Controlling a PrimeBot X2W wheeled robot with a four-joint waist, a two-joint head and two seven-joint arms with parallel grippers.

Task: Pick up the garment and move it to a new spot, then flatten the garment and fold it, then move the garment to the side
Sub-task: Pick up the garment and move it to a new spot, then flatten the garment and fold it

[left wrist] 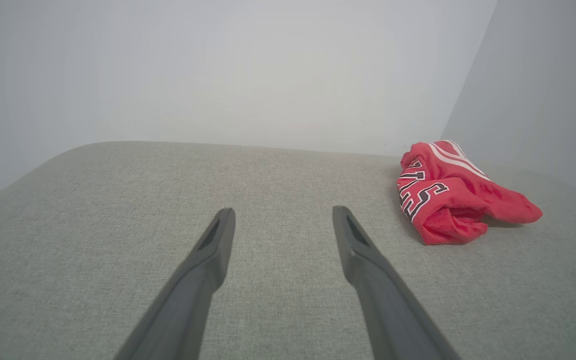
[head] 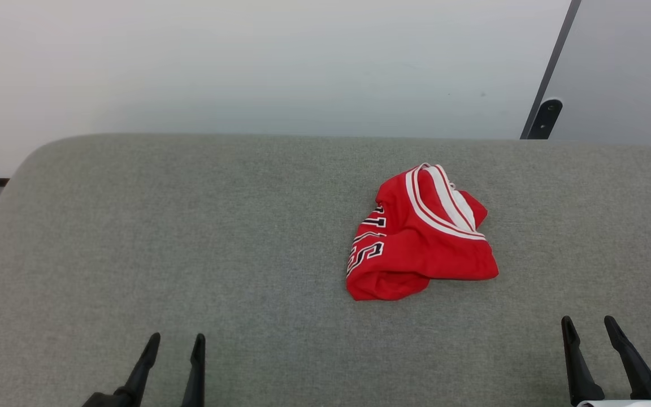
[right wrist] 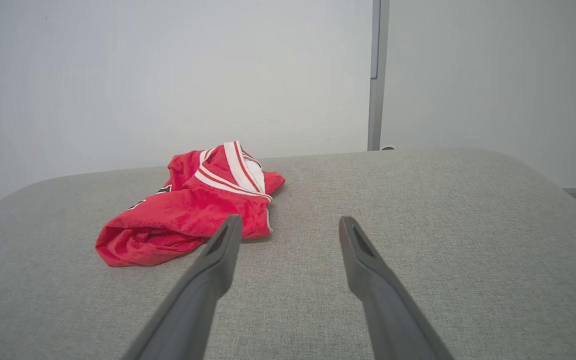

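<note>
A: Where is the garment (head: 421,237) sitting?

B: It lies crumpled in a red heap on the grey bench (head: 190,226), right of the middle. The white striped trim is on top and the black lettering is turned toward the robot's left.

A: How should the pick-up go?

B: I'd straddle a raised ridge, probably the trim band or the bulging fold at the near edge. Press lightly into the cloth and close fully before lifting. Catching only the top layer might let the bundle slip, and digging deep could drag on the bench cover.

A: And the arms?

B: The right gripper (head: 588,320) is the nearer one. It is spread wide, holds nothing and is clear of the cloth, with the garment ahead and to its left. The left gripper (head: 178,337), also wide open and empty, is well apart from the garment, which lies ahead and to its right.
</note>
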